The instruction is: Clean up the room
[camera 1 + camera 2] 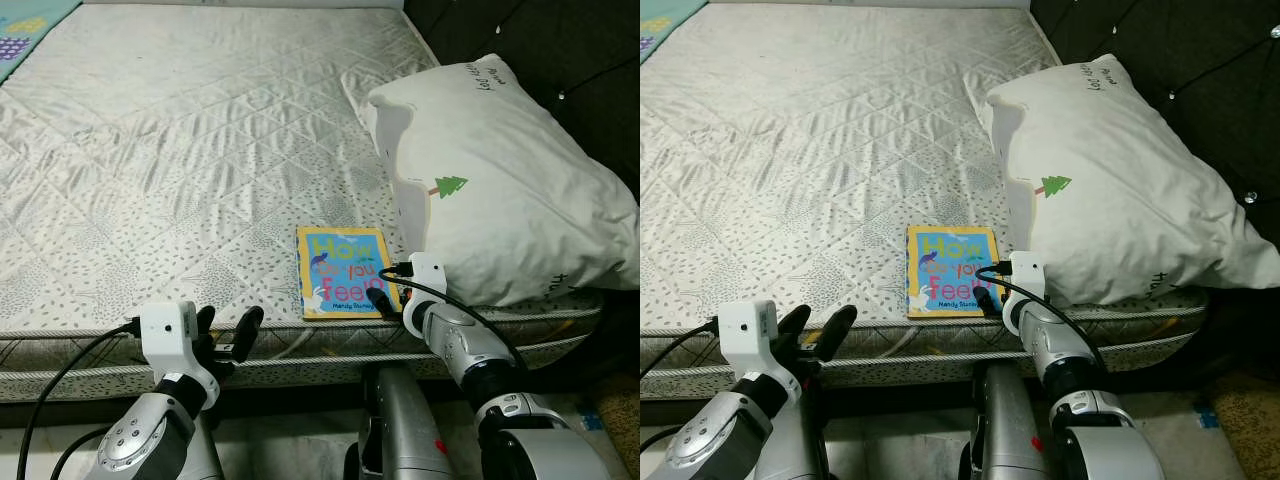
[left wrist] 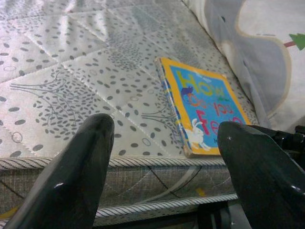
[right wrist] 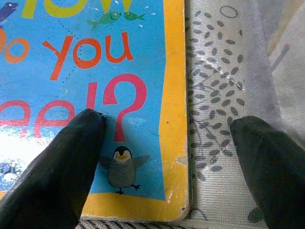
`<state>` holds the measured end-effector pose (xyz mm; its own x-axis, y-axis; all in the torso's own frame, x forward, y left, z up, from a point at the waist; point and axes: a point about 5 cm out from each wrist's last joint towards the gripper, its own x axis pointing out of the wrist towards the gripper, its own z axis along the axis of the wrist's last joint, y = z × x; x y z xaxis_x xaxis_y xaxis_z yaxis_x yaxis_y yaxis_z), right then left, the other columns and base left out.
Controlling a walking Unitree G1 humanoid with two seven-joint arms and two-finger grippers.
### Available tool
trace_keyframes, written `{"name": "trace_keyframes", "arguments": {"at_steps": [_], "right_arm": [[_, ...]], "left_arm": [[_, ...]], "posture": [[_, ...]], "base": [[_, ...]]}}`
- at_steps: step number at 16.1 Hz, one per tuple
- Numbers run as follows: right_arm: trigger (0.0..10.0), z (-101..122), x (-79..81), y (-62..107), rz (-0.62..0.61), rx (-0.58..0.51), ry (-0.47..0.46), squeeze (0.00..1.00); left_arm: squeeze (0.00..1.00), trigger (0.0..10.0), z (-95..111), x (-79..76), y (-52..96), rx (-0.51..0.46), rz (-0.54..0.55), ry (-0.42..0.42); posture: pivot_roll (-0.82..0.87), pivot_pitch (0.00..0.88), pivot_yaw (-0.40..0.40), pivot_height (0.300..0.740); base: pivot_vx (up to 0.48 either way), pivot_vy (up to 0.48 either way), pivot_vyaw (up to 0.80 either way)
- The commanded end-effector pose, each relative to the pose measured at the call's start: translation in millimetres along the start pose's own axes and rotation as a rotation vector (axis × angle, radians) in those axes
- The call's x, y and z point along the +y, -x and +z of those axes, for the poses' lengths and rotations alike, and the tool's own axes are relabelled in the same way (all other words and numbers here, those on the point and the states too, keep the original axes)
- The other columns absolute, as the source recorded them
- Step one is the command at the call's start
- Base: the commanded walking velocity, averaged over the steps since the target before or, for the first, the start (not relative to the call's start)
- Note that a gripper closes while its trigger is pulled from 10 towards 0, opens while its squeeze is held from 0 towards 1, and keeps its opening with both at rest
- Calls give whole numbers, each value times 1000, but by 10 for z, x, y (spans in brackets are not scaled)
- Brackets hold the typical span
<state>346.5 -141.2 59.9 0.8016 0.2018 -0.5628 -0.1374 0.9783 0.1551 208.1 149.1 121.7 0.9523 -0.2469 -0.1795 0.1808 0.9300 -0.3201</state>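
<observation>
Quilted grey-white mattress [image 1: 200, 150] across the head views, patterned with small dark flecks. Blue book [image 1: 346, 271] with yellow border flat on it, near the front edge, just beside the white pillow [image 1: 500, 180] at the robot's right. Long axis running away from the robot; title upright as seen from the head, so top edge toward the far side of the bed. Right arm reaching forward and up from below the mattress edge, wrist bent in toward the book; right gripper [image 1: 388, 298] at the near right corner of the cover, one finger lying on it. Left arm raised higher and well to the left, left gripper [image 1: 228, 335] above the height of the mattress top, fingers pointing toward the bed, apart from the book.

Left wrist view: both black fingers [image 2: 71, 176] spread wide, nothing between them. Book [image 2: 202, 112] ahead past the mattress edge, seen at an angle, pillow [image 2: 257, 43] behind it.

Right wrist view: fingers spread wide, gripping nothing. One fingertip [image 3: 71, 157] on the blue cover [image 3: 95, 71] by the question mark, above a small penguin drawing; the other [image 3: 271, 162] over bare mattress [image 3: 214, 95] beyond the yellow border. Book's right edge running between the two fingers, near corner slightly worn.
</observation>
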Motion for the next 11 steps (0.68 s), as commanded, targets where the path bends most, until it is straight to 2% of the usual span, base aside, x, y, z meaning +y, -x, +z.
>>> {"name": "trace_keyframes", "arguments": {"at_steps": [1,8,11], "right_arm": [[10000,-302,-2,3,2,129,-3,0],[10000,-273,-6,20,1,119,-6,0],[10000,-59,27,31,32,-32,-78,0]], "left_arm": [[0,10000,-23,21,-7,16,2,0],[0,10000,-12,27,-32,11,0,-4],[0,10000,-9,33,-45,7,0,-6]], "posture": [[109,136,-62,514],[107,126,-60,514],[107,116,-59,514]], "base": [[0,0,0],[0,0,0],[0,0,0]]}}
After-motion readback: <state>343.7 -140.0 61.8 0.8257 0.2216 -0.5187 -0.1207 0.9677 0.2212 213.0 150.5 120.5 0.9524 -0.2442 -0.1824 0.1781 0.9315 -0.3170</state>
